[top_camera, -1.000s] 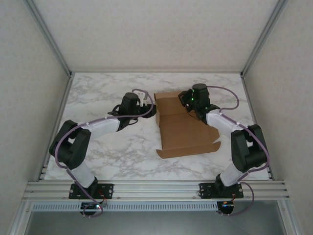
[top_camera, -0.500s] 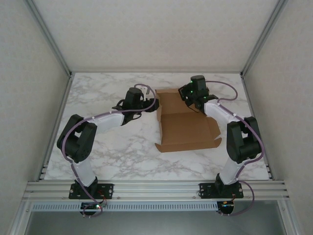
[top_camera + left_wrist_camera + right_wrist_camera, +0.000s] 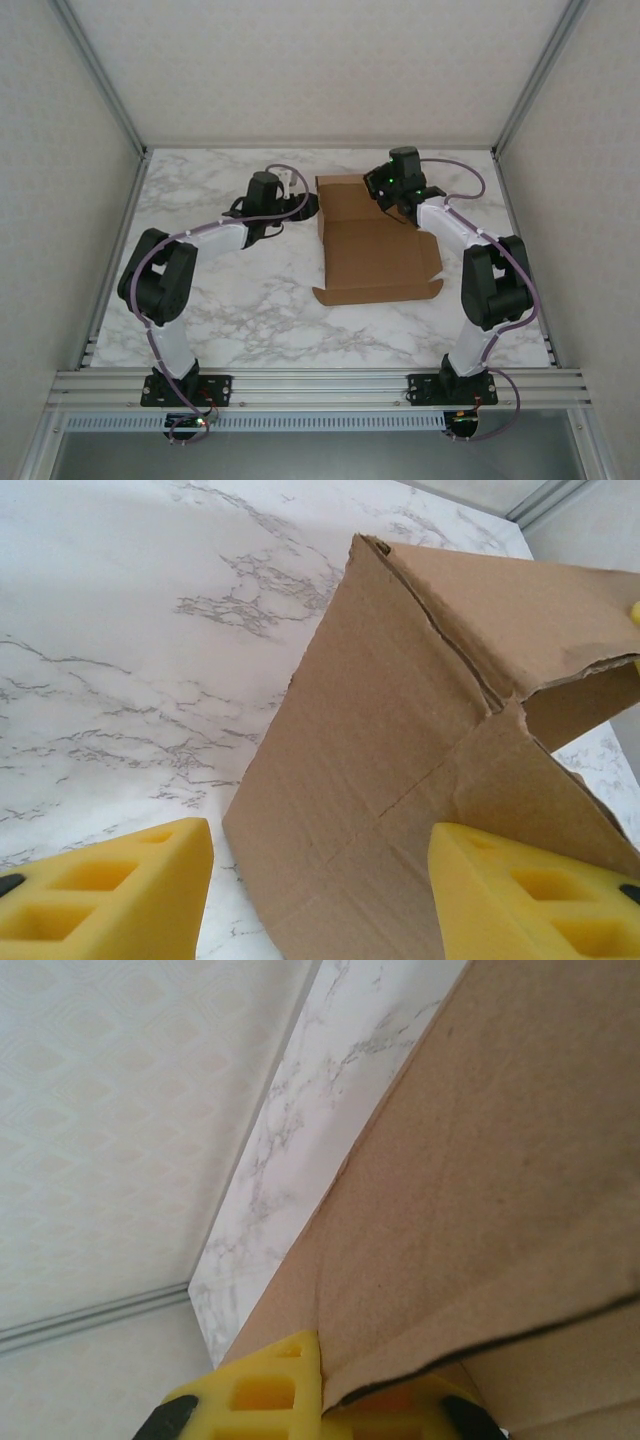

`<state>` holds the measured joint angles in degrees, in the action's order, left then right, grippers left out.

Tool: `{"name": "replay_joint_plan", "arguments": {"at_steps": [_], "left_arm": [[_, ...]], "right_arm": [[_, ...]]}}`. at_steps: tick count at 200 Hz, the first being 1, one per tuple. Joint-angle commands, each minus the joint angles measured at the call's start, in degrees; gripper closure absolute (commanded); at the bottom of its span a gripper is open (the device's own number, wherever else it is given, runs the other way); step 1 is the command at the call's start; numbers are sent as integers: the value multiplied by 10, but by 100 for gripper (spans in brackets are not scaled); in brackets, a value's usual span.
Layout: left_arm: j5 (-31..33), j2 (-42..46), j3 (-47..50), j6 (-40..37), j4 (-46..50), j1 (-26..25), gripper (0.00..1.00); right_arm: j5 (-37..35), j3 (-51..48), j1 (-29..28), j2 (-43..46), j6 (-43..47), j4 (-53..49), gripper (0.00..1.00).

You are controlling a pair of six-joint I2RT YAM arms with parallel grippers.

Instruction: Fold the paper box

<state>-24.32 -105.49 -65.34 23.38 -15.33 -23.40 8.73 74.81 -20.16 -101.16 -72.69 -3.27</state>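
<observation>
Top external view: the paper box [image 3: 375, 255] lay partly folded on the marble desk [image 3: 240, 300], right of centre and toward the far edge, with its far panel lifted. The left tool [image 3: 303, 207] stood just beside the box's far left corner, and the right tool [image 3: 397, 208] met the lifted panel at the far right. Left wrist view: the left tool's yellow fingers [image 3: 110, 895] were released and well apart, with a raised cardboard wall and its creased corner between and beyond them; the left finger was clear of the board. Right wrist view: the right tool's fingers [image 3: 265, 1390] were clenched on a thin cardboard edge of the box, with desk and pale wall [image 3: 100, 1110] beyond.
</observation>
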Motion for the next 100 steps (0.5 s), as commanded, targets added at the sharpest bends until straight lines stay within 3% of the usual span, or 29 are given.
{"name": "replay_joint_plan", "arguments": {"at_steps": [1, 45, 84, 100], "left_arm": [[-35, 2, 4, 1, -41, 18, 41], [-30, 54, 67, 43, -88, 60, 41], [-26, 98, 112, 61, -95, 39, 41], [14, 133, 130, 47, -83, 16, 43]], "right_arm": [[24, 3, -5, -4, 10, -14, 100], [22, -11, -3, 3, 13, -13, 100], [23, -13, -4, 5, 16, -8, 100], [23, -17, -4, 7, 17, -9, 100]]}}
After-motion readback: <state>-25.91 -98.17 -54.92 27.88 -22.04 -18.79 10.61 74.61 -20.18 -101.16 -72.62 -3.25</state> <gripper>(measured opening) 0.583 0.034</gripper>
